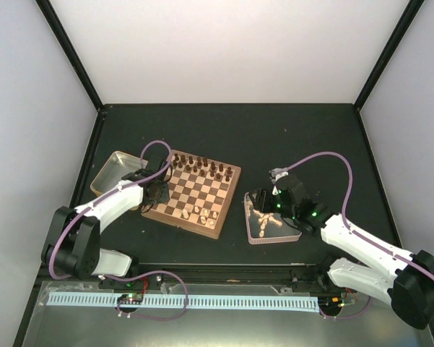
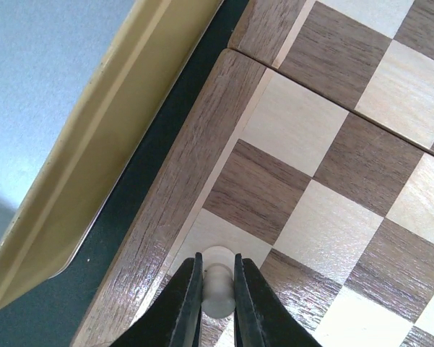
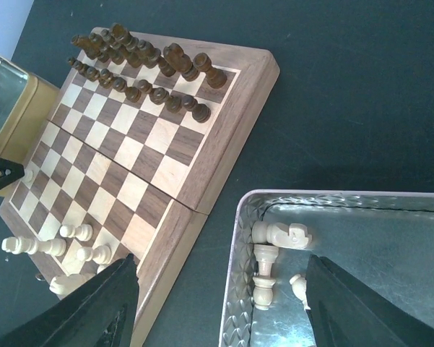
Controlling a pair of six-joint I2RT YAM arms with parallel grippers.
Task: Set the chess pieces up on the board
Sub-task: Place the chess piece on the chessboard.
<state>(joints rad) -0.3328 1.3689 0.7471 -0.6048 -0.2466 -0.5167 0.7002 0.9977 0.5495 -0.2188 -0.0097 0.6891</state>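
Two claws work over the dark surface (image 1: 310,137). Conditions are listed from the arm bases outward.

Right claw (image 1: 263,210): positioned above the silver tray (image 1: 254,235), which lies just beside the right edge of the board (image 1: 195,191). In the right wrist view its fingers (image 3: 105,307) stand wide apart with nothing between them. Several loose pale chessmen (image 3: 278,235) lie on their sides in the tray.

Near rows of the board: a small group of placed pale chessmen (image 1: 204,213) stands here, toward the right half.

Left claw (image 2: 217,262): closed firmly on one pale piece (image 2: 218,296), which is pinched between the two fingers. The piece is over a light square in the left edge column of the board, just inside the wooden border. Whether its base touches the square cannot be determined.

Far rows of the board: the dark brown chessmen (image 1: 202,168) occupy the two rows farthest from the arms.

Left of the board: a yellow-rimmed tin (image 1: 112,173) lies near the far left corner. A narrow strip of surface shows between its rim and the border.
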